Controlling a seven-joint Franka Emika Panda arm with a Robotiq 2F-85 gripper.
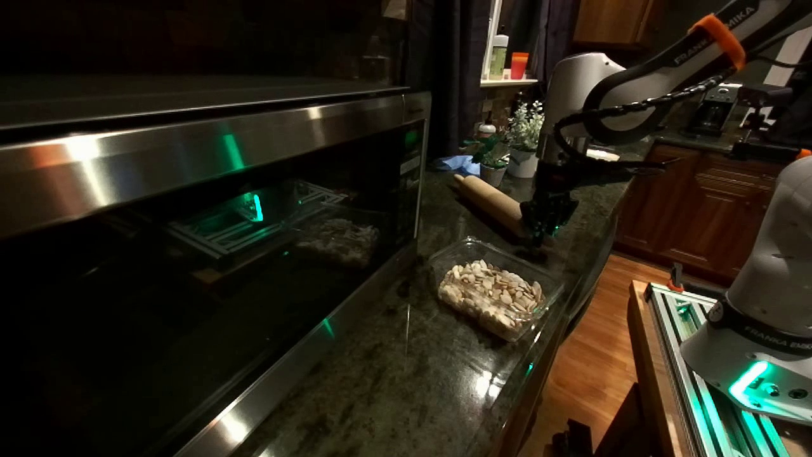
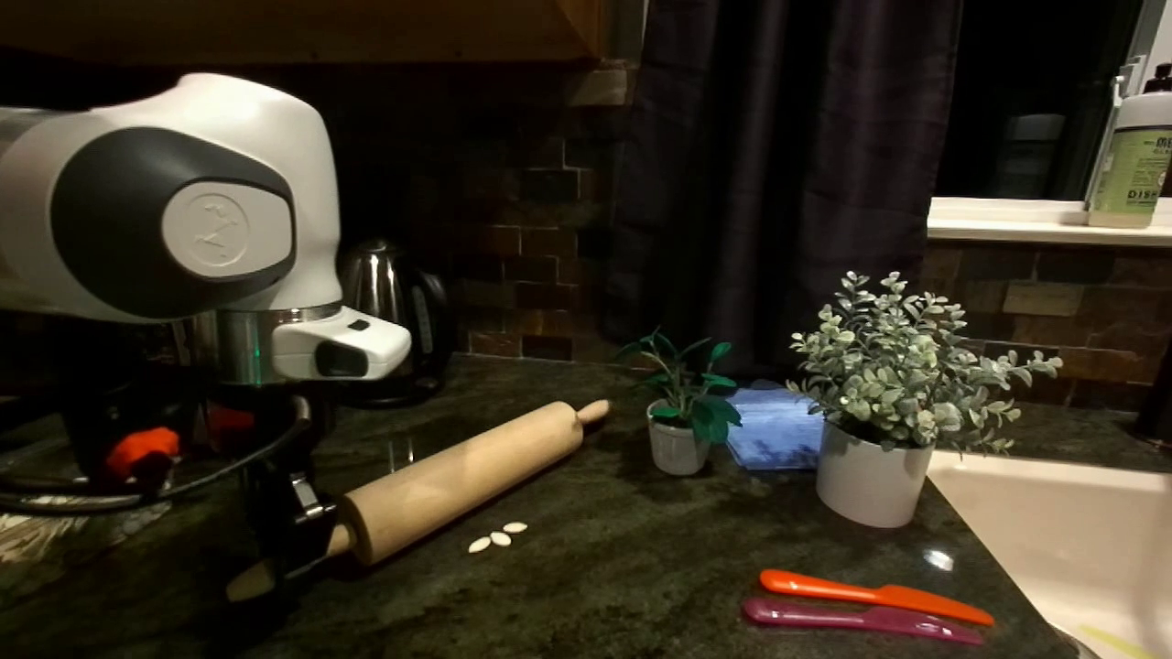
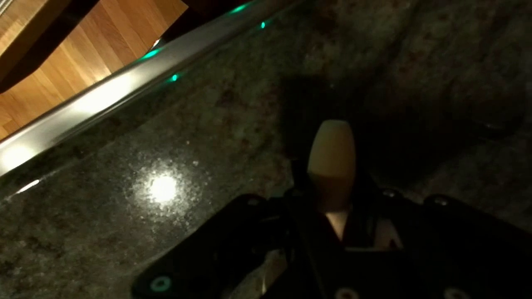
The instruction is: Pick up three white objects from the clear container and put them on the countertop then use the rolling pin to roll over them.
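The rolling pin lies at a slant over the dark countertop; it also shows in an exterior view. My gripper is closed around its near handle, whose tip sticks out between the fingers in the wrist view. I cannot tell whether the pin touches the counter. Three white objects lie close together on the counter beside the barrel, not under it. More white objects fill the clear container, which stands between the gripper and the microwave's near side.
A steel-fronted microwave stands along the counter. A small plant, a larger potted plant and blue cloth are past the pin's far end. Orange and purple knives lie near the sink. A kettle stands behind the arm.
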